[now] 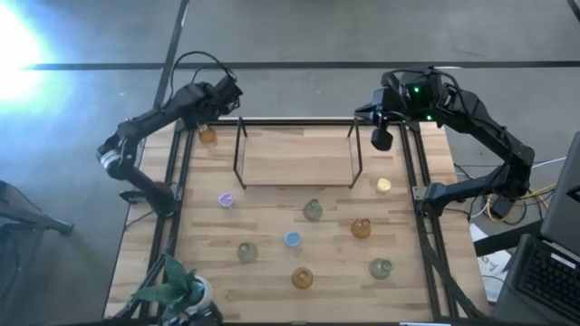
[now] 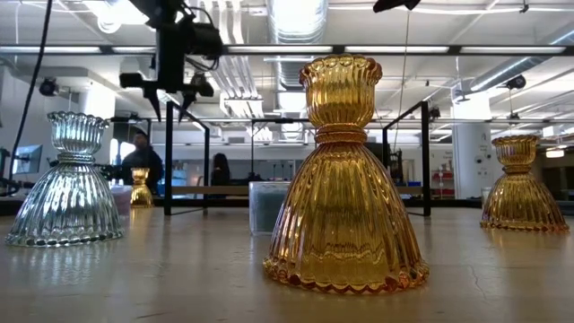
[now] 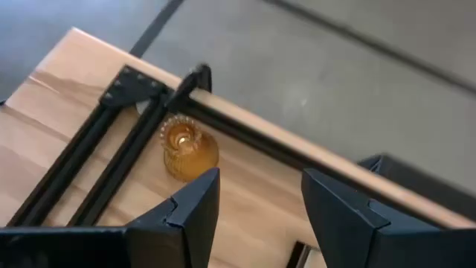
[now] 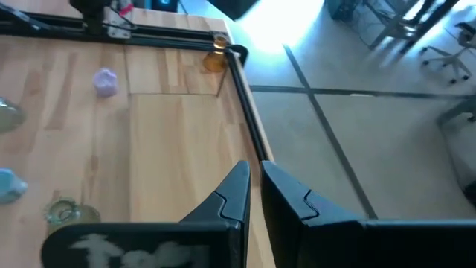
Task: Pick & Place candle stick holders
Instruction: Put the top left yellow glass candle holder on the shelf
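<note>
Item: amber ribbed glass candle stick holder (image 1: 207,135), bulbous with a narrow neck. Location: far left corner of the wooden table (image 1: 272,226), upright, just inside the black metal frame rails (image 3: 97,160), apart from the rest.

Left gripper (image 1: 227,95): above that corner, over the far edge of the table; fingers parted partway, nothing between them; the holder stands clear of both fingers (image 3: 195,212).

Right gripper (image 1: 381,138): raised over the far right corner, fingers pressed together, holding nothing.

Other stock on the table: purple holder (image 1: 226,199) toward the left edge; yellow holder (image 1: 383,186) near the right edge; grey-green (image 1: 313,211), blue (image 1: 292,239) and further amber holders (image 1: 361,228) across the middle and near side.

Handling note, as judgement: the left gripper looks set to take the corner holder. Centre the fingers over the narrow neck, descend straight, keep clear of the rails, close gently; ribbed glass may slip or tip.
</note>
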Controlling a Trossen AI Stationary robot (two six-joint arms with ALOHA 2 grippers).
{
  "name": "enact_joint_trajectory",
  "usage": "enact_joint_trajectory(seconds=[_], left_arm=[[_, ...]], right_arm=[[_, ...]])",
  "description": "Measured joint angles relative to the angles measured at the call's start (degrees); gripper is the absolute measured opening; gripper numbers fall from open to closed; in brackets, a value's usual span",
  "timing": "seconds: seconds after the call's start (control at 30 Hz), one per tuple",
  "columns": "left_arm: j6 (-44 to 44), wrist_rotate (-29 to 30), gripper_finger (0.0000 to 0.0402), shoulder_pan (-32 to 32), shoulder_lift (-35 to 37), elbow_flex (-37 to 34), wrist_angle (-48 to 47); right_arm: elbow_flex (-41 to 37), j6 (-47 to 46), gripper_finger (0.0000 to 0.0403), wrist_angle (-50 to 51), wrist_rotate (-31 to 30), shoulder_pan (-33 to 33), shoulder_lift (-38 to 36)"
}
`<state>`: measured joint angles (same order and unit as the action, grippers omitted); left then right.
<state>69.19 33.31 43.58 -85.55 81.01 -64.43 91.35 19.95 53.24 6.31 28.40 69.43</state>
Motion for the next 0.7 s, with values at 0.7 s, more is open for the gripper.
enact_joint_trajectory(seconds=[0.7], left_arm=[[-0.6,-8.3,0.0184,8.7,1.2,4.0,-8.3]], right_arm=[[0.0,2.8,0.0027,0.8,3.3,0.0,0.0]])
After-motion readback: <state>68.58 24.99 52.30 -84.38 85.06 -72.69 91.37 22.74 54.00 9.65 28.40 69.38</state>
